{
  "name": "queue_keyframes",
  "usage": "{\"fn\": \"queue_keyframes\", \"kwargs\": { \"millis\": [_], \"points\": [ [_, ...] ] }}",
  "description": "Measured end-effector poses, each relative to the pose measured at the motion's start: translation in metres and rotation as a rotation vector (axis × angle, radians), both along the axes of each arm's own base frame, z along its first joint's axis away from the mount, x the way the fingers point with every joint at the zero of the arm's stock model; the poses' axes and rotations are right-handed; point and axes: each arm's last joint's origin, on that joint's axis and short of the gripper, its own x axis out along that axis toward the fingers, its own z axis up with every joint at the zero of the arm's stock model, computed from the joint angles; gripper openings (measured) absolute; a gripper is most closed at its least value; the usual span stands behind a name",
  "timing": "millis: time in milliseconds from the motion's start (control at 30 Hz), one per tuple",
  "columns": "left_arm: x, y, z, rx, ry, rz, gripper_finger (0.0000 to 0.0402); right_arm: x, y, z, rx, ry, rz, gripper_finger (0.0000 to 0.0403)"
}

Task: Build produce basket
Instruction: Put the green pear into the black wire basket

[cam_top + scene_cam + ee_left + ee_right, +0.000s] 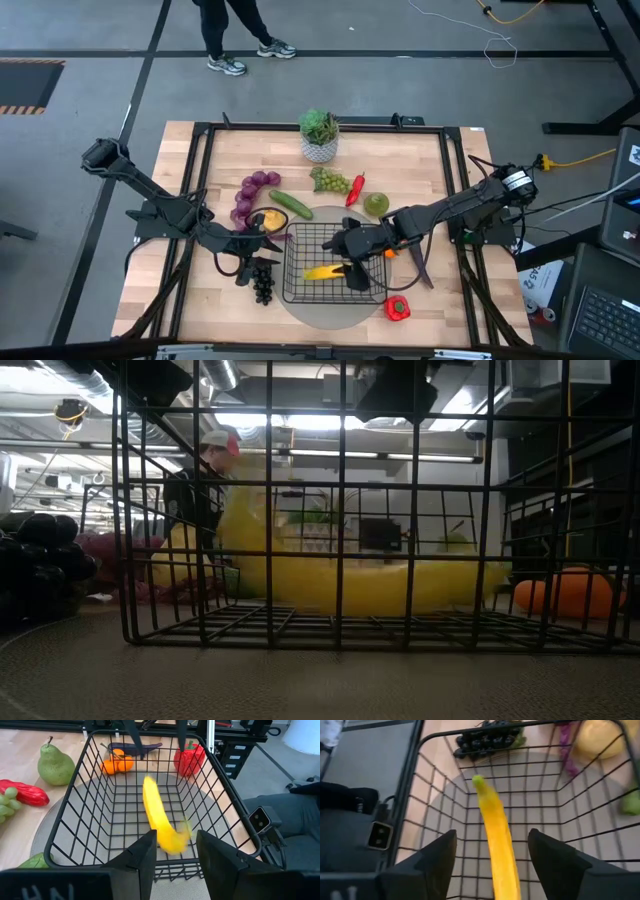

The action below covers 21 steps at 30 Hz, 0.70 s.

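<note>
The black wire basket (pixel 300 292) stands on a round grey mat. The yellow banana (pixel 322 271) is inside it, low over the floor grid in the low view (pixel 350 585). My right gripper (pixel 350 270) is over the basket, open, with its fingers well apart on either side of the banana's (pixel 495 825) near end, not touching it. My left gripper (pixel 268 243) is at the basket's left rim, open, and looks across the basket (pixel 65 815) at the banana (pixel 157 815).
Black grapes (pixel 262 285), a yellow fruit (pixel 268 219), purple grapes (pixel 250 192) and the cucumber (pixel 290 203) lie left of the basket. Green grapes (pixel 330 181), a red chili (pixel 354 188) and the pear (pixel 376 204) lie beyond it, the red pepper (pixel 397 308) and eggplant (pixel 415 265) to its right. A potted plant (pixel 319 133) stands at the far edge.
</note>
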Motion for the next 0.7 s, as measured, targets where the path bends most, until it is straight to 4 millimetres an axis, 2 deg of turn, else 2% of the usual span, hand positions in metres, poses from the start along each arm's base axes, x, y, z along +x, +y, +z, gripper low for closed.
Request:
{"fn": "queue_keyframes", "kwargs": {
  "millis": [200,333,467,567,700],
  "points": [
    [0.0,0.0,0.0,0.0,-0.001,0.0,0.0133,0.0,0.001,0.0,0.021,0.009,0.025,0.025],
    [0.0,0.0,0.0,0.001,-0.001,-0.001,0.0133,-0.009,0.001,0.004,0.093,0.114,0.208,0.025],
    [0.0,0.0,0.0,0.001,-0.001,-0.001,0.0133,-0.015,-0.005,0.027,0.165,0.197,0.225,0.025],
    [0.0,0.0,0.0,0.001,-0.001,-0.001,0.0133,-0.02,-0.012,0.045,0.088,0.203,0.208,0.025],
    [0.0,0.0,0.0,0.001,-0.001,-0.001,0.0133,-0.035,-0.025,0.074,-0.04,0.206,0.101,0.025]
  ]
}}
